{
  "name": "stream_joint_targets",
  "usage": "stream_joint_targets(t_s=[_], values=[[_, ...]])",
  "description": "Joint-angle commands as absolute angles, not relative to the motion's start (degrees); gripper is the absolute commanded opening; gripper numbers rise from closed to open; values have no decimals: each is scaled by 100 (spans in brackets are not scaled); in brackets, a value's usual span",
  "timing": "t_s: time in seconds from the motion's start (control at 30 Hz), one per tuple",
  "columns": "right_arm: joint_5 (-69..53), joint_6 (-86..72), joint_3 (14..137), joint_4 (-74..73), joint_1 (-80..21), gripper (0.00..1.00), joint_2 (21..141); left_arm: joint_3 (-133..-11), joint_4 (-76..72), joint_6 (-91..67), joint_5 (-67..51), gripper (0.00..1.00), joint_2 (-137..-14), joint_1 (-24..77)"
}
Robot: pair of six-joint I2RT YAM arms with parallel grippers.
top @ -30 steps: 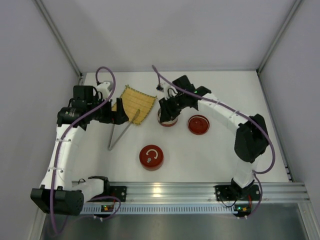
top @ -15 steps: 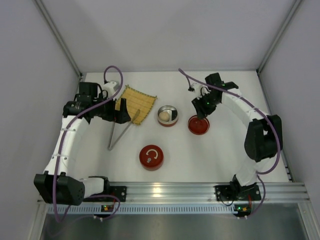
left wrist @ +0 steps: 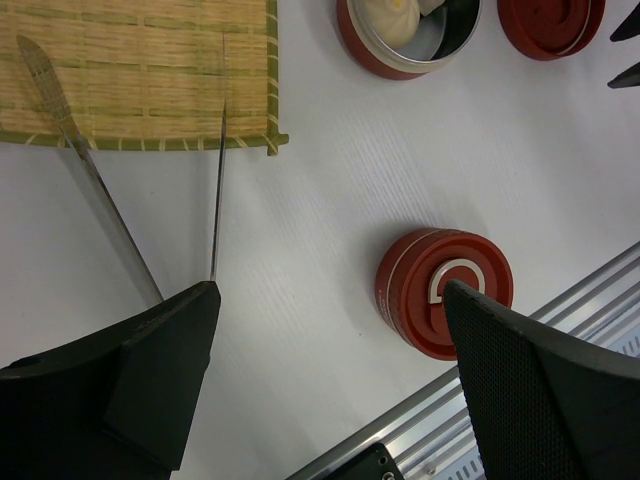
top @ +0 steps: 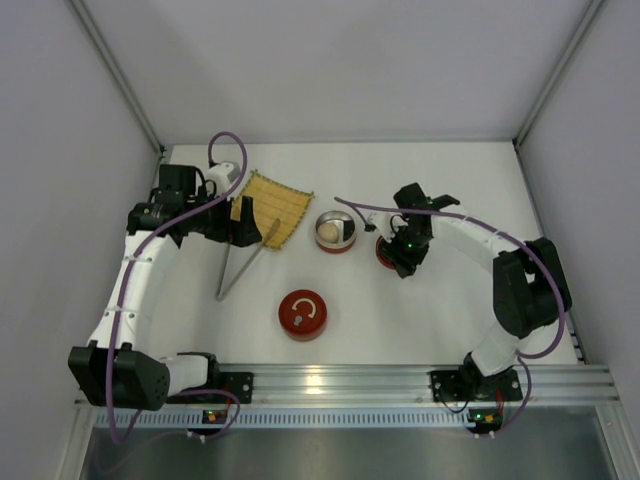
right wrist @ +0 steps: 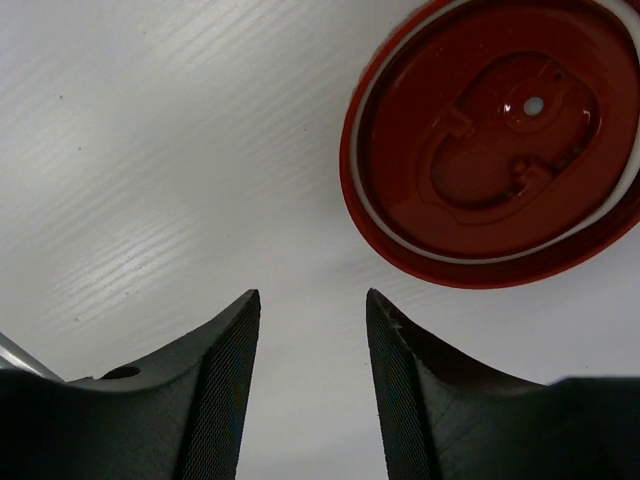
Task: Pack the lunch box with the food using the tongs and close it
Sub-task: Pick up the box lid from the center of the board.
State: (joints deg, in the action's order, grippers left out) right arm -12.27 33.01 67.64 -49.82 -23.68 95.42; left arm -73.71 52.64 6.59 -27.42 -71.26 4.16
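Red lunch box lid (right wrist: 490,150), yel. woven mat (top: 268,203), silver tongs (top: 245,263).

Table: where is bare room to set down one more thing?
Bare: the far strip behind the bowl and upturned lid; also the near right, between the red box and the right arm's base. Crowded: mat, tongs, bowl and lid lie close together across the middle.
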Motion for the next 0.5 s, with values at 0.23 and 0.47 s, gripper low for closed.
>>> stream_joint_targets(t_s=[0.23, 0.47], values=[[-792, 3726, 6776, -3930, -2689, 45, 9685, -7427, 5010, 765, -2830, 98, -7040, 413], [-738, 3885, 6750, -3859, -2812, 44, 9984, -7471, 5036, 809, -2786, 98, -7022, 404]])
